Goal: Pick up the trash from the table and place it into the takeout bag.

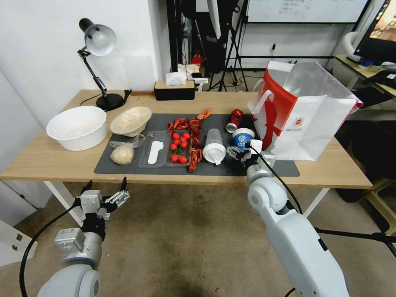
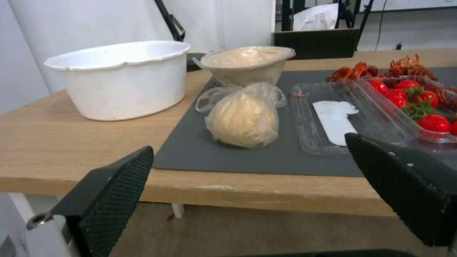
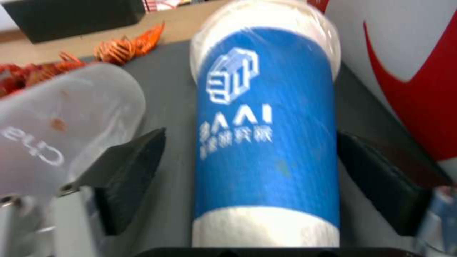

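Landmark: a dark grey mat (image 1: 231, 169) lying on a long light-wood surface (image 1: 49, 159).
Right end effector (image 1: 248, 153): at the mat's front edge, fingers spread on either side of the blue-and-white paper cup (image 1: 243, 137). The right wrist view shows the cup (image 3: 266, 142) between the two black finger pads (image 3: 128, 175) with a gap on the left side only, not yet pinched.
Left end effector (image 1: 105, 193): fingers spread wide, hanging in front of the surface, off the mat's left front corner, holding nothing.
Takeout bag (image 1: 313, 123): standing open on the mat's right end, white with red panels, silvery lining visible inside.
Clear plastic cup (image 1: 214, 146): on its side on the mat, just left of the paper cup; the right wrist view shows it (image 3: 62, 117) close against the left pad.
Red drink can (image 1: 234, 119): lying on the mat behind the paper cup, near the bag.
Clear bag with beige lump (image 1: 123, 153): on the mat's left end; the left wrist view shows its crinkled plastic (image 2: 245, 116) close up.
Cream shallow bowl (image 1: 131, 120): tilted at the mat's back left corner.
White basin (image 1: 76, 127): on the bare wood left of the mat.
Clear tray of cherry tomatoes (image 1: 179, 146): mid-mat, with red crayfish shells (image 1: 194, 156) beside it.
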You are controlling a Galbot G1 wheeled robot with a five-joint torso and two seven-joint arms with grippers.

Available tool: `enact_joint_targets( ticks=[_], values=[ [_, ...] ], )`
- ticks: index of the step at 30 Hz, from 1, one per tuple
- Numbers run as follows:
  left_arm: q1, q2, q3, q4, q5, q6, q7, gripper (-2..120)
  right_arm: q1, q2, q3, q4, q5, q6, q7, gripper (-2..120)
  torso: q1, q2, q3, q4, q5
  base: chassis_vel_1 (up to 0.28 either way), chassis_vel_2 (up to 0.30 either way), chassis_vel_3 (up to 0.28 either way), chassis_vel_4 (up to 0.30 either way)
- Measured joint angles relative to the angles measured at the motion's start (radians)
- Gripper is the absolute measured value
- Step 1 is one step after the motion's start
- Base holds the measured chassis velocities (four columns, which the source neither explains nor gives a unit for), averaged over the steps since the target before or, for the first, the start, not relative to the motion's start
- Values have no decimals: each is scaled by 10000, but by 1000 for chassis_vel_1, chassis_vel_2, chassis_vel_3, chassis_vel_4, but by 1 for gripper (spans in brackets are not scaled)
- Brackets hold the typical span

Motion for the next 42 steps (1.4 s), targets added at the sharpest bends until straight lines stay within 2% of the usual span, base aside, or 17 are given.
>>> enact_joint_targets(
  ticks=[5,11,13,17,18,22,31,33,34,37,42],
  values=[
    [-23,-17,21,110,41,-95,-1,100,40,26,-24,-18,201,-122,172,77,0,0,0,0,-1,0,0,0,0],
    [-53,-15,68,257,74,-243,-3,100,-19,16,20,28,291,-178,258,52,0,0,-1,1,-1,0,0,0,0],
    [-56,-12,75,268,76,-251,-4,100,-34,15,27,39,293,-178,267,49,-1,0,-1,0,-1,0,0,0,0],
    [-78,7,108,328,90,-294,-5,100,-95,24,68,125,305,-171,334,30,0,1,-1,1,0,0,0,0,0],
    [-78,7,108,328,90,-294,-5,100,-95,24,68,125,305,-171,334,30,0,1,-1,1,0,0,0,0,0],
    [-61,18,118,355,122,-391,-5,100,-207,3,102,411,303,-159,338,17,0,0,0,-1,1,0,0,0,0],
    [-37,3,128,356,157,-462,-5,100,-316,-167,121,1234,284,349,-126,2,0,0,0,0,1,0,0,0,0],
    [-19,-19,140,347,186,-496,-6,100,-321,-360,227,1791,292,889,-974,2,0,1,0,0,0,0,0,0,0],
    [-19,-19,140,347,186,-496,-6,100,-321,-360,227,1791,292,889,-974,2,0,1,0,0,0,0,0,0,0],
    [-4,-58,153,315,214,-511,-5,100,-160,-634,394,2236,470,1715,-2245,2,0,1,0,1,0,0,0,0,0],
    [24,-86,156,271,238,-524,-3,100,263,-908,644,2656,1019,2284,-2915,2,0,2,0,1,1,0,0,0,0]
  ],
)
